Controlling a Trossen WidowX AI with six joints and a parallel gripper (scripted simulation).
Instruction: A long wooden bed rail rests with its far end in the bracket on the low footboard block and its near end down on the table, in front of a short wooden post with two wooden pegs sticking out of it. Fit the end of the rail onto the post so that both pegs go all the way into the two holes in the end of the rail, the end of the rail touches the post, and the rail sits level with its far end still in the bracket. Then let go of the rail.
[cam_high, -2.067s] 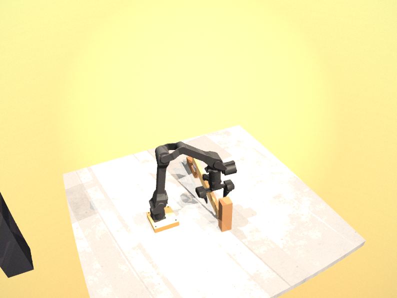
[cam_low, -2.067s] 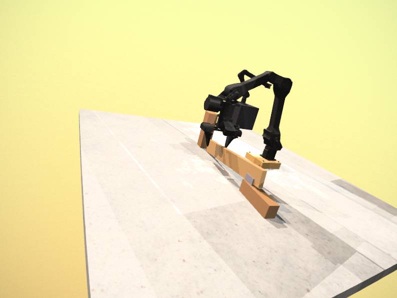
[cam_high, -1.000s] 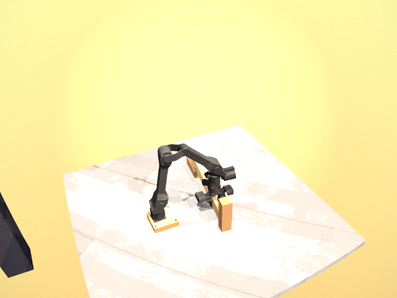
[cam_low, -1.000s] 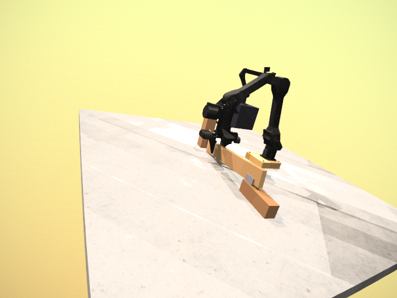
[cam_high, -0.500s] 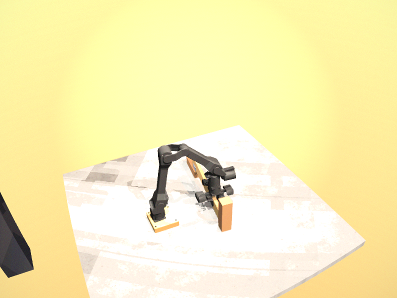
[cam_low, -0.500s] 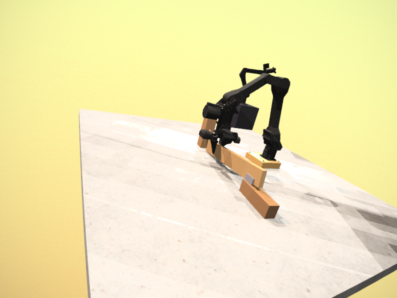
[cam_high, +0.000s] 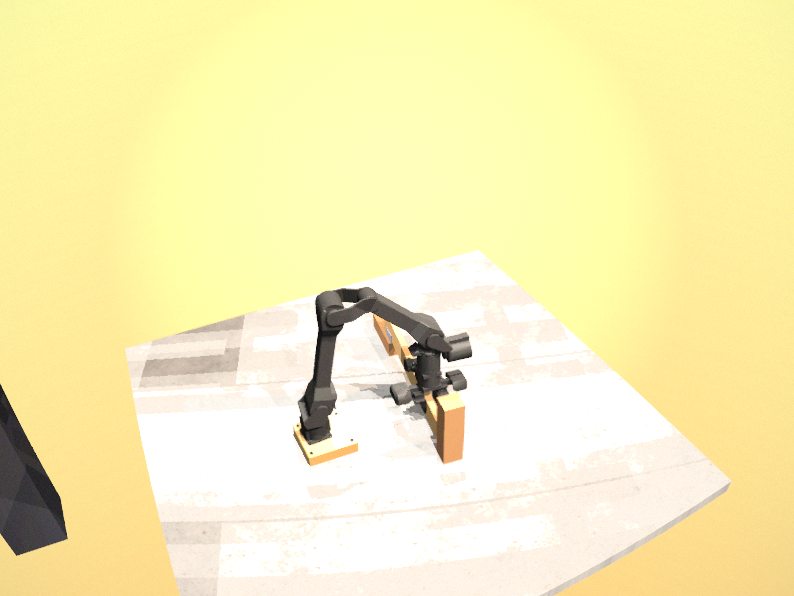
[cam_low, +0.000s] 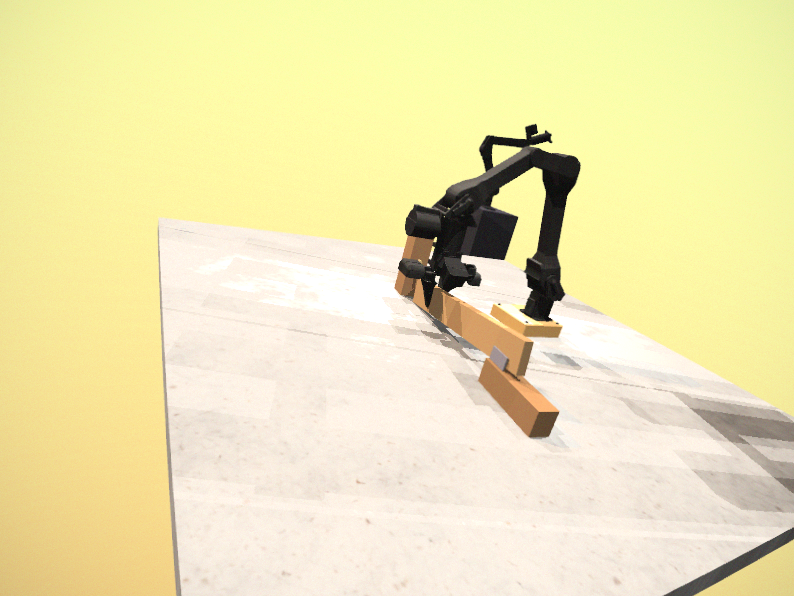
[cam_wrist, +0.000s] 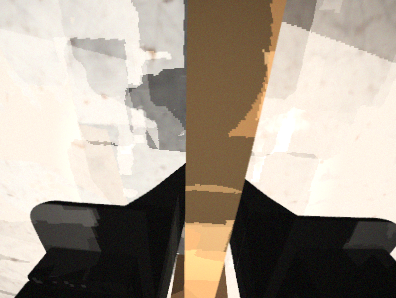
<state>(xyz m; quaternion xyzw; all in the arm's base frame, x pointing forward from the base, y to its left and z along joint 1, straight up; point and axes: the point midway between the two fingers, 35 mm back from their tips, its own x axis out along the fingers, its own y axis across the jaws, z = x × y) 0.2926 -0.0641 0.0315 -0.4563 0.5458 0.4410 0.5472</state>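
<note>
My gripper (cam_high: 430, 399) (cam_low: 436, 300) (cam_wrist: 206, 170) is shut on the long wooden rail (cam_high: 432, 420) (cam_low: 487, 330) (cam_wrist: 225, 90), near its post end, with one finger on each side. The rail's far end rests in the grey bracket (cam_low: 498, 358) on the low footboard block (cam_high: 382, 336) (cam_low: 519, 400). The rail's near end is low, close to the upright wooden post (cam_high: 450, 429) (cam_low: 417, 247). The pegs and end holes are hidden, and I cannot tell whether the near end touches the table or post.
The arm's base plate (cam_high: 336, 450) (cam_low: 543, 330) stands to one side of the rail. A dark block (cam_high: 28, 500) (cam_low: 493, 234) stands beyond the table (cam_high: 359, 545) (cam_low: 288, 481). Another black arm (cam_low: 506, 140) shows behind in the exterior view.
</note>
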